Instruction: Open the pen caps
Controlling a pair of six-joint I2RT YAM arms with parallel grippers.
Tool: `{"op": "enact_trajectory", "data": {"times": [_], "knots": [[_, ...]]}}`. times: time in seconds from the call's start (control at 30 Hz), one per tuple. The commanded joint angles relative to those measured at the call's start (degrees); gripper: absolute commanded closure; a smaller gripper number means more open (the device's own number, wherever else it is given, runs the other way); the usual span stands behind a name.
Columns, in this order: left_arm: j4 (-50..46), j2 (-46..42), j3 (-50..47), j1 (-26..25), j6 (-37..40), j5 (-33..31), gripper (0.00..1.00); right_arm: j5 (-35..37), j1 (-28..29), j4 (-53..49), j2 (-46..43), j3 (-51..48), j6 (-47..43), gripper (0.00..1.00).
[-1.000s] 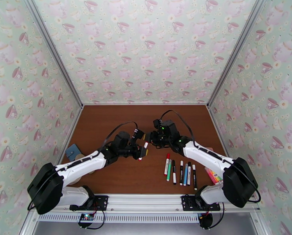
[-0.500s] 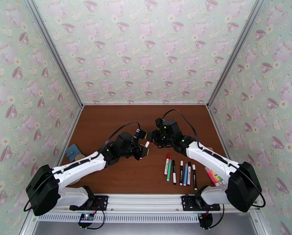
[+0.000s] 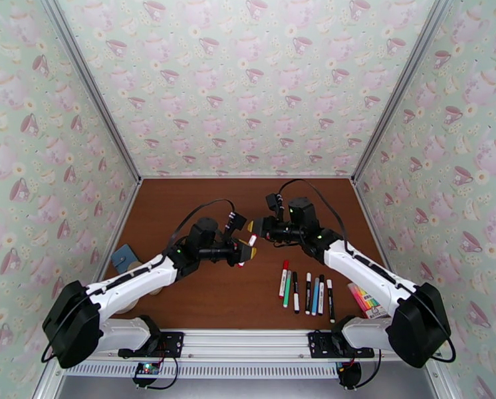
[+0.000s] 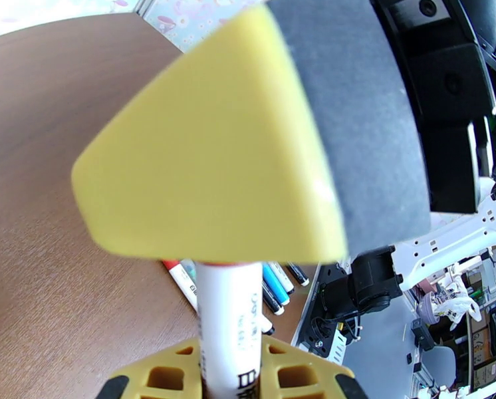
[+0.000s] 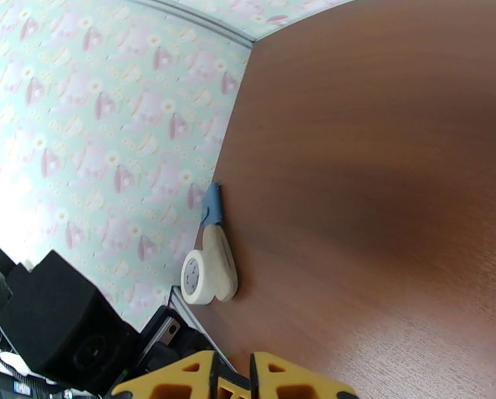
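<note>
White plastic pen (image 4: pixel 228 314) is clamped by left gripper (image 3: pixel 244 253); stubby red cap (image 3: pixel 252 240) should be pulled axially by closed right gripper (image 3: pixel 252 227).

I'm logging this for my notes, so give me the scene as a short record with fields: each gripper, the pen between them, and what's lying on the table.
left gripper: shut on white pen
right gripper: shut at that pen's top end, cap hidden
row of pens: lying side by side on the table, near the right arm
highlighter pack: right of the row
</note>
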Motion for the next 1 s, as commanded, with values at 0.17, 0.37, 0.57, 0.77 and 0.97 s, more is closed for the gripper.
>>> {"op": "enact_trajectory", "data": {"times": [0.17,0.37,0.57,0.77,0.97], "knots": [[-14.93,-4.64,-1.11,-4.78,5.56,-14.23,0.99,14.97,-3.95,-3.72,-1.99,6.07,1.28,1.00],[-17.06,-5.31,-0.94,-7.85,6.98,-22.45,0.99,20.52,-3.93,-5.91,-2.05,6.80,3.56,1.00],[-11.95,-8.25,-3.70,-4.89,1.98,-17.01,1.00,15.61,-4.85,-8.64,0.94,8.43,-3.31,0.99],[-12.35,-10.85,-5.77,0.57,-3.03,-18.93,0.96,21.11,-5.09,-24.96,6.22,11.98,-14.86,0.96],[-15.37,-9.84,-5.70,5.07,-4.26,-21.95,0.96,30.41,-5.08,-31.77,13.91,15.17,-20.41,0.95]]}}
